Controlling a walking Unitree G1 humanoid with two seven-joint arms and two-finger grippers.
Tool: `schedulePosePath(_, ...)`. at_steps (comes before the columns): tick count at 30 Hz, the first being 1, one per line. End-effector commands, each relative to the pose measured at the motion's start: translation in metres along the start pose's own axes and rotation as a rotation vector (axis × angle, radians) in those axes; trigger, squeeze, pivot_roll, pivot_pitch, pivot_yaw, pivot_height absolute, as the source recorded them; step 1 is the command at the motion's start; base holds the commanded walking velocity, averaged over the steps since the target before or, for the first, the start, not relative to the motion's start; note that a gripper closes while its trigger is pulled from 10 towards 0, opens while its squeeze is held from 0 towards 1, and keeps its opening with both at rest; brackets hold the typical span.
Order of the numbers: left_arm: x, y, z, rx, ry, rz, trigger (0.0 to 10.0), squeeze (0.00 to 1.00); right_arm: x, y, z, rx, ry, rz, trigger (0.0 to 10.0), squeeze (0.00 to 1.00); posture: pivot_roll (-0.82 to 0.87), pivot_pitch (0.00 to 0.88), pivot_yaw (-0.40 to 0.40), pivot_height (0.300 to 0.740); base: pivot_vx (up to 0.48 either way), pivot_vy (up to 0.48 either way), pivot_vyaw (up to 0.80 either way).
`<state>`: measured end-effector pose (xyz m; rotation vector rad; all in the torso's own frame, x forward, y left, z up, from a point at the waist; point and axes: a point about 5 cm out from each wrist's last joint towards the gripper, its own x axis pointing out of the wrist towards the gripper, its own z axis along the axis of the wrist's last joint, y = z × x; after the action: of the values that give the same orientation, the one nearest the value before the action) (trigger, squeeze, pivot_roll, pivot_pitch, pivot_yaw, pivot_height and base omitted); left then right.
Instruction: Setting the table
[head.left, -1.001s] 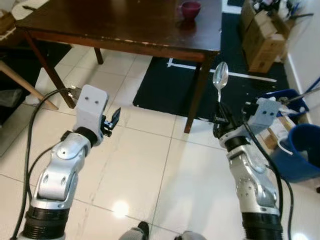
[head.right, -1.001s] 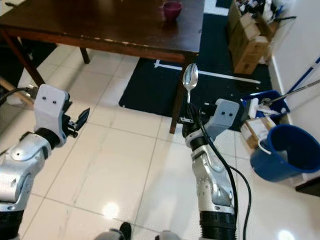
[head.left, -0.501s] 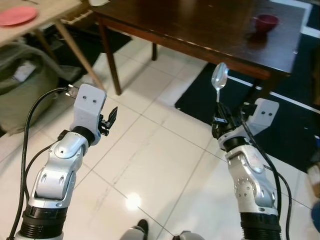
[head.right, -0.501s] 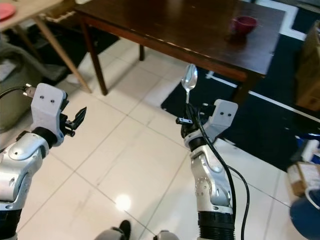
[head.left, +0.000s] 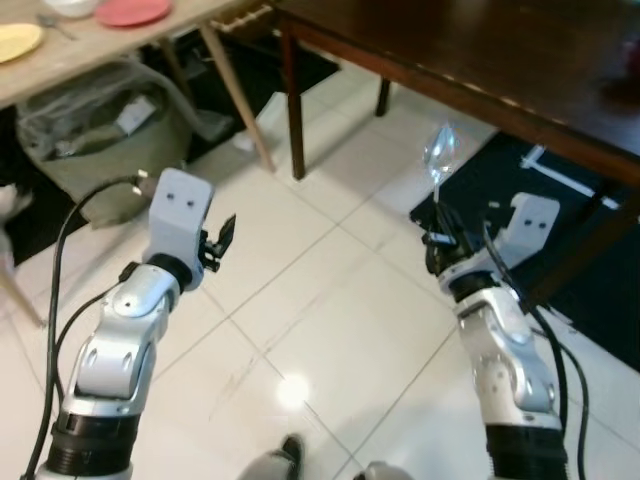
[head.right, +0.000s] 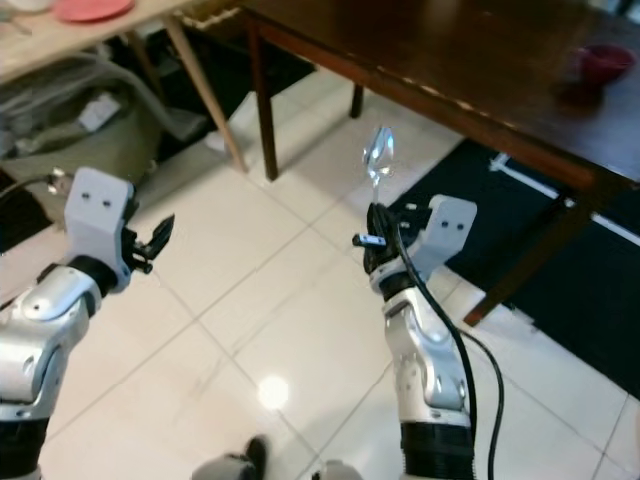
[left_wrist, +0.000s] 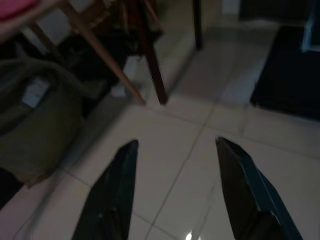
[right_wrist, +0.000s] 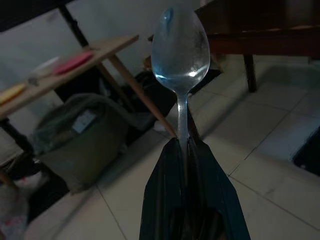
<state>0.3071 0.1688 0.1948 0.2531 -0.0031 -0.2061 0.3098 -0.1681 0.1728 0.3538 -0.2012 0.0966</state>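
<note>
My right gripper is clamped on the spoon, which stands upright with its bowl at the top; the handle's lower part is hidden between my fingers. In the head views the bowl is blurred and pale against the floor. My left gripper hangs above the tiles with its fingers apart and nothing between them.

Since half a second ago the camera has swung left. The dark table now sits toward the upper right, its far end cut off, and the red cup near its right end is close to the picture's edge. More of the light wooden table has come in at the upper left, with a pink plate and a yellow plate at its near edge, both partly cut off. My arms hold the same pose.

Under the wooden table sits an olive bag. A black mat lies on the white tiles under the dark table's near corner.
</note>
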Motion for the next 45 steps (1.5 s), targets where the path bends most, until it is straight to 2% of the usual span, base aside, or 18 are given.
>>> schedulePosePath(1, -0.001, 0.004, -0.006, 0.008, 0.028, 0.024, 10.0, 0.00, -0.001, 0.002, -0.004, 0.013, 0.010, -0.001, 10.0, 0.00, -0.02, 0.058, 0.062, 0.740, 0.000, 0.000, 0.78)
schedulePosePath(7, 0.000, 0.005, -0.007, 0.011, 0.029, 0.032, 10.0, 0.00, 0.000, -0.003, -0.001, 0.013, -0.010, -0.046, 10.0, 0.00, -0.02, 0.058, 0.064, 0.740, 0.000, 0.000, 0.74)
schedulePosePath(12, 0.002, 0.005, -0.005, 0.024, 0.014, 0.040, 10.0, 0.00, 0.001, -0.010, 0.003, 0.037, -0.034, -0.096, 10.0, 0.00, -0.02, 0.057, 0.065, 0.740, 0.000, 0.000, 0.00)
schedulePosePath(29, 0.005, 0.004, -0.004, 0.031, 0.002, 0.030, 10.0, 0.00, 0.001, -0.014, 0.004, 0.058, -0.047, -0.126, 10.0, 0.00, -0.02, 0.056, 0.068, 0.740, 0.466, 0.000, 0.00)
schedulePosePath(39, 0.004, 0.003, -0.005, 0.029, 0.002, 0.026, 10.0, 0.00, 0.000, -0.015, 0.004, 0.055, -0.047, -0.127, 10.0, 0.00, -0.02, 0.054, 0.071, 0.740, 0.442, 0.000, -0.75)
schedulePosePath(45, 0.005, 0.003, -0.005, 0.030, 0.003, 0.026, 10.0, 0.00, 0.001, -0.014, 0.004, 0.046, -0.045, -0.122, 10.0, 0.00, -0.02, 0.052, 0.071, 0.740, 0.410, 0.000, 0.00)
